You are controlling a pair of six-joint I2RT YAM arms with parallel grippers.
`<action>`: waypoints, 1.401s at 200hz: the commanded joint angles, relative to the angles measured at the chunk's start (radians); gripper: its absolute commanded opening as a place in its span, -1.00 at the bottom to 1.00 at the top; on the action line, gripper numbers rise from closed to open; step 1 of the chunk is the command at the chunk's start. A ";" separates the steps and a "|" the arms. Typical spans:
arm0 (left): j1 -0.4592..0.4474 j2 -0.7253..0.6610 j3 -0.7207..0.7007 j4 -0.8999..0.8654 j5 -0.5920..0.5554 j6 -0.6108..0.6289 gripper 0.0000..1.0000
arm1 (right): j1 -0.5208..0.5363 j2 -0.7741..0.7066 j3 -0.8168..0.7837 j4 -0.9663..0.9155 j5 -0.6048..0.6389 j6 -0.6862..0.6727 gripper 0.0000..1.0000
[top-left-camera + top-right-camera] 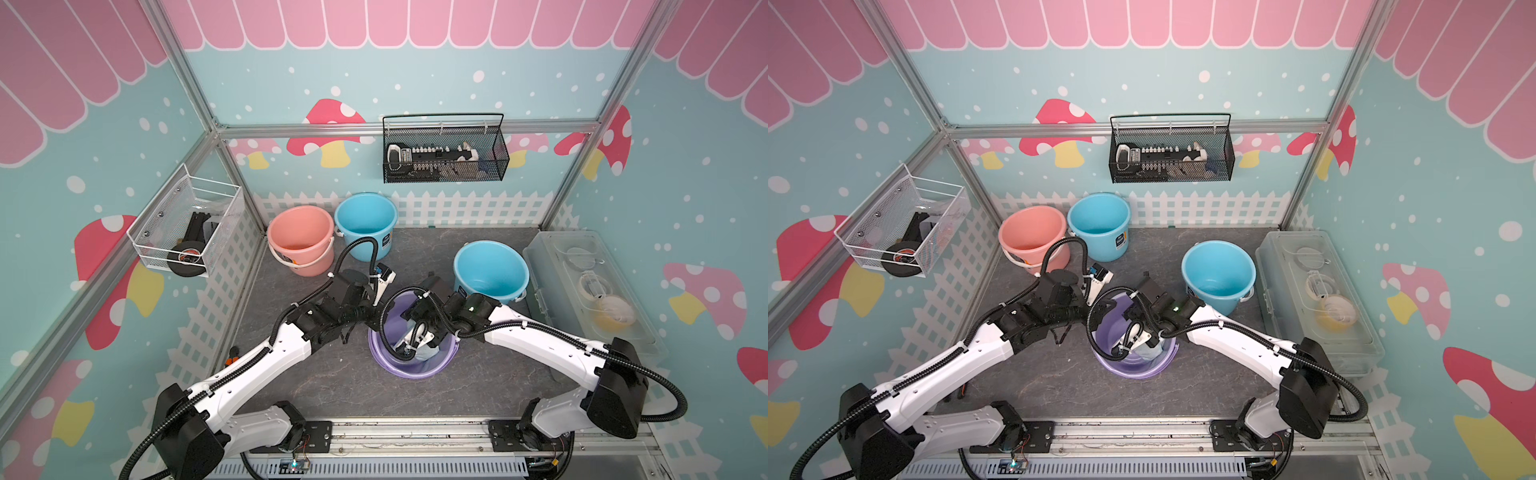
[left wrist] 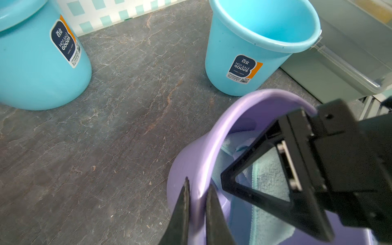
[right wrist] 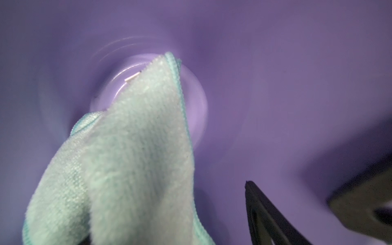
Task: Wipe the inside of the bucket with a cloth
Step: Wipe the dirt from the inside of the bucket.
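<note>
**Up close, the left arm (image 1: 257, 361) and the right arm (image 1: 540, 332) meet at the purple bucket (image 1: 409, 372)**

Both top views cut off the left arm's shoulder at the bottom edge. The two arms cover a big part of the grey table (image 1: 332, 374).

One clear box (image 1: 548, 257) lies along the right wall. What is in it is hard to make out.

Four buckets stand on the table. One pink bucket (image 1: 299, 224) and the back blue bucket (image 1: 365, 212) stand just beside each other by the back fence. The right blue bucket (image 1: 490, 262) is just beside the box. The purple bucket is in the middle, and from above the right arm hides most of its inside.

Two wire baskets hang on the walls, a black basket (image 1: 444, 174) at the back and a white basket (image 1: 183, 224) on the left. The things in them are too small to tell.

Open table lies in front of the purple bucket.

One cloth (image 3: 131, 159), pale green, is down inside the purple bucket, with a corner near the round bottom.

The right gripper (image 1: 411, 347) is inside that bucket too, jaws apart. In the right wrist view one finger (image 3: 265, 216) shows and the cloth hides the other. A blurry dark shape near it cannot be named.

The left gripper (image 2: 199, 184) pinches the purple bucket's rim, with one finger inside and one outside.
</note>
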 commanded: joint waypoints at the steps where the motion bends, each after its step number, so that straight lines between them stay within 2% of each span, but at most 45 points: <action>1: -0.005 -0.010 0.036 -0.040 -0.024 0.060 -1.00 | 0.021 -0.021 0.048 -0.106 0.008 -0.024 0.58; 24: -0.005 0.001 0.040 -0.045 -0.023 0.070 -1.00 | 0.044 -0.039 0.059 -0.160 0.055 -0.055 0.78; 42: -0.005 0.010 0.043 -0.043 -0.019 0.070 -1.00 | 0.064 -0.041 0.065 -0.203 0.104 -0.078 0.85; 76: -0.005 0.016 0.043 -0.042 -0.009 0.069 -1.00 | 0.094 -0.034 0.056 -0.250 0.142 -0.086 0.85; 110: -0.005 0.004 0.034 -0.043 -0.010 0.067 -1.00 | 0.117 0.021 0.151 -0.510 0.101 0.002 0.85; 135: -0.005 0.002 0.037 -0.042 -0.004 0.065 -1.00 | 0.118 0.099 0.195 -0.573 0.102 0.057 0.85; 160: -0.006 0.004 0.042 -0.042 0.002 0.060 -1.00 | 0.118 0.171 0.194 -0.530 0.093 0.063 0.85; 173: -0.009 0.000 0.039 -0.042 0.003 0.055 -1.00 | 0.118 0.178 0.152 -0.424 0.099 0.051 0.78; 204: -0.010 -0.010 0.027 -0.037 0.005 0.051 -1.00 | 0.119 0.175 0.030 -0.220 0.090 -0.003 0.83; 244: -0.009 -0.014 0.022 -0.032 0.004 0.049 -1.00 | 0.111 0.237 -0.026 -0.119 0.118 -0.031 0.82; 280: -0.010 -0.017 0.019 -0.026 0.007 0.045 -1.00 | 0.109 0.199 -0.042 -0.010 0.130 -0.026 0.78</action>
